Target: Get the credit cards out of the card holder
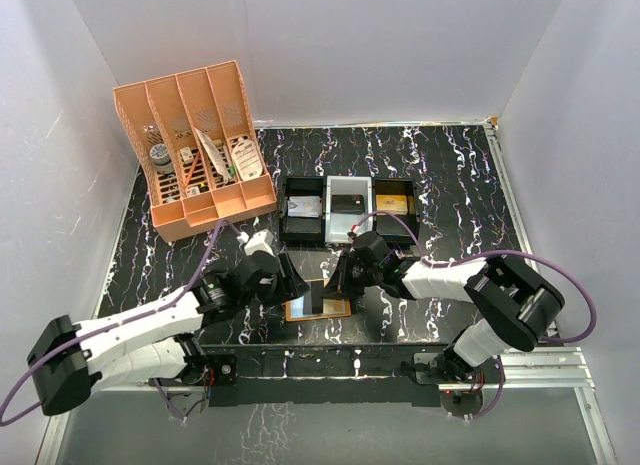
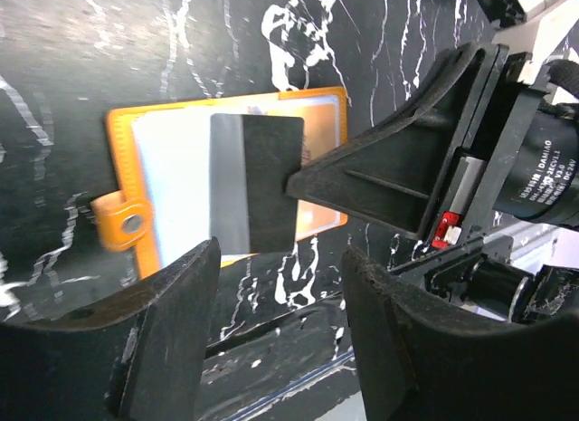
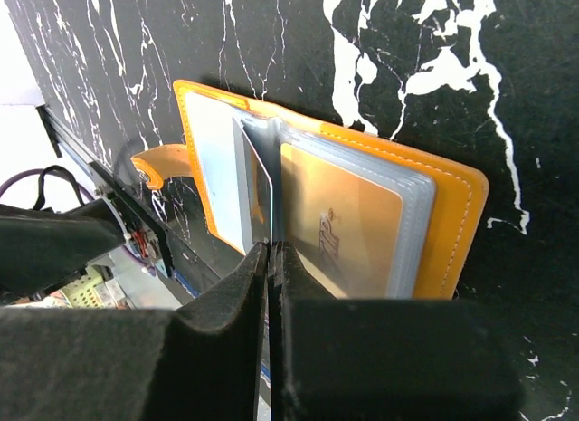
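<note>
Overhead, a black table (image 1: pixel 450 185) veined with white marbling is filling the floor of the workspace, and plain white walls (image 1: pixel 350 45) are enclosing it on the left, far and right sides. An aluminium rail (image 1: pixel 540 360) is running along the near edge. An orange slotted desk organizer (image 1: pixel 195 145) is standing at the far left, its slots holding small items too small to tell. A row of shallow black and pale grey trays (image 1: pixel 300 182) is sitting at the far centre, one carrying a small black box (image 1: pixel 349 201) and the rightmost a gold block (image 1: pixel 392 203). The card holder (image 1: pixel 320 307) is lying open and flat at the near centre, between the two arms, its snap tab (image 2: pixel 118 224) sticking out to one side. A gold-toned card (image 3: pixel 344 231) is showing through a clear sleeve in one half. The right gripper (image 3: pixel 271 258) is pinching a credit card (image 2: pixel 258 181) by one edge with its jaws pressed tight, the card standing over the fold of the holder (image 3: pixel 452 222); whether it is fully out of its pocket cannot be told. The left gripper (image 2: pixel 280 253) is hovering just beside the holder with jaws parted and nothing between them. Purple cables (image 1: pixel 575 285) are looping off both arms.
</note>
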`<state>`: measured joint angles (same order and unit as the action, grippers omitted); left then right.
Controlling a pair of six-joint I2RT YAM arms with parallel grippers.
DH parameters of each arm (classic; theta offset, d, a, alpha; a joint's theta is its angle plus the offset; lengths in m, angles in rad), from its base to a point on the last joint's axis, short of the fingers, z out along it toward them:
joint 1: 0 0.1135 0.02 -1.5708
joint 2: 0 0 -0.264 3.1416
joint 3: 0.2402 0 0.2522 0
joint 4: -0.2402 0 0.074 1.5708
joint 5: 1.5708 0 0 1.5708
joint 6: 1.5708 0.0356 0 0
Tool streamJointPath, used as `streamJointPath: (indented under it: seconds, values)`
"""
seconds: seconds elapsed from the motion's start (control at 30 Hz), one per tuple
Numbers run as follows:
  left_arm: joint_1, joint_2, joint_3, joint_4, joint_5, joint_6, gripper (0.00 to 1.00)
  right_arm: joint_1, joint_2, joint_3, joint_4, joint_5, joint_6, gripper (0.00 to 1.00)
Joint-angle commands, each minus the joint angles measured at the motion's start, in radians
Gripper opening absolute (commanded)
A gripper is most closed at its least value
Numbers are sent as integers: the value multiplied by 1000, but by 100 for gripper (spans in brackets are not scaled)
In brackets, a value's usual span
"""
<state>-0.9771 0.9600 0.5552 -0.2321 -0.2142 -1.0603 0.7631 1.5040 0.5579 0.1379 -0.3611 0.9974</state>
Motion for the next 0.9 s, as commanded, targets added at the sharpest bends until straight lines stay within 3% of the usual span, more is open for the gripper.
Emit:
streamJointPath:
  seconds: [0.0, 0.1, 0.2, 0.37, 0.5, 0.87]
  values:
    - [2, 128, -11, 173, 130, -72, 50, -6, -17, -9, 14, 38, 3, 1]
    - [15, 212, 13, 108, 89, -106, 40, -4, -15, 24, -55, 71, -7, 1]
    - [31, 257, -15, 167, 92, -118, 34, -4, -28, 24, -72, 82, -10, 1]
    - [43, 350, -51, 241, 130, -124, 29, -5, -34, -5, -25, 59, 14, 4]
    - [46, 376, -62, 223, 132, -164, 22, -5, -36, -36, 53, 30, 56, 12]
    - [46, 310, -115, 140, 87, -157, 18, -5, -40, -100, 235, -12, 131, 23]
